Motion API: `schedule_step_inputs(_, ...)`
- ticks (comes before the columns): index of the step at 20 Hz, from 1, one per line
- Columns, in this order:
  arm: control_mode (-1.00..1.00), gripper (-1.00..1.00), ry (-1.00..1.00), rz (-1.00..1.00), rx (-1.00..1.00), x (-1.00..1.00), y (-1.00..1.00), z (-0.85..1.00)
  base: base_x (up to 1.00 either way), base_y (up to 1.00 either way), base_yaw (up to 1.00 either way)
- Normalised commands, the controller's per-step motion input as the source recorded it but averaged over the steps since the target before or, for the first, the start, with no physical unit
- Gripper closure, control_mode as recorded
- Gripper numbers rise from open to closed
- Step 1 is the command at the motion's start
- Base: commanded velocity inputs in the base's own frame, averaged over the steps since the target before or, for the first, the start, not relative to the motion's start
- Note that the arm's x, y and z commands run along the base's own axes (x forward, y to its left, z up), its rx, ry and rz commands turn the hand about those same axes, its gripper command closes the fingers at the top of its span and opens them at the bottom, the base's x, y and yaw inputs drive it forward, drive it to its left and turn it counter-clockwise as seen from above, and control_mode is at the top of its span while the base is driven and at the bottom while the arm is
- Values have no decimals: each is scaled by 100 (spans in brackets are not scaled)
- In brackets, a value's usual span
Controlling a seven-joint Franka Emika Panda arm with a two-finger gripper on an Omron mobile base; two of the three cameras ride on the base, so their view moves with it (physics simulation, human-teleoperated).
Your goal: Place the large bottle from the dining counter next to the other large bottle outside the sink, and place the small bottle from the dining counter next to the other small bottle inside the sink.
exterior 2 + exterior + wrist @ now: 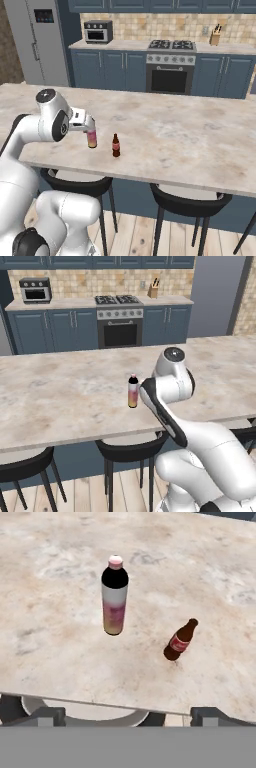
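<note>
From the left base camera, the tall slim pink-to-yellow bottle with a pale pink cap (132,391) is standing upright on the long beige marbled stone desk (60,391), just beside the white arm.

From the right base camera, the short dark brown bottle with a red label (116,146) is standing near it.

In the hand camera, the jaws are spreading wide, released, grasping nothing.
</note>
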Motion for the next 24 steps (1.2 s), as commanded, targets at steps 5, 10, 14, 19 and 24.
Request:
schedule_step_inputs(5, -100, -100, -2, 0, -2, 21, 2, -18, 0, 0, 0)
schedule_step_inputs(10, -100, -100, 0, 0, 0, 31, 5, -9, 0, 0, 0)
schedule_step_inputs(14, -100, -100, 0, 0, 0, 40, 10, -5, 0, 0, 0)
schedule_step_inputs(19, -100, -100, 0, 0, 1, 43, 9, -5, 0, 0, 0)
schedule_step_inputs(24, -100, -100, 0, 0, 2, 49, 3, -7, 0, 0, 0)
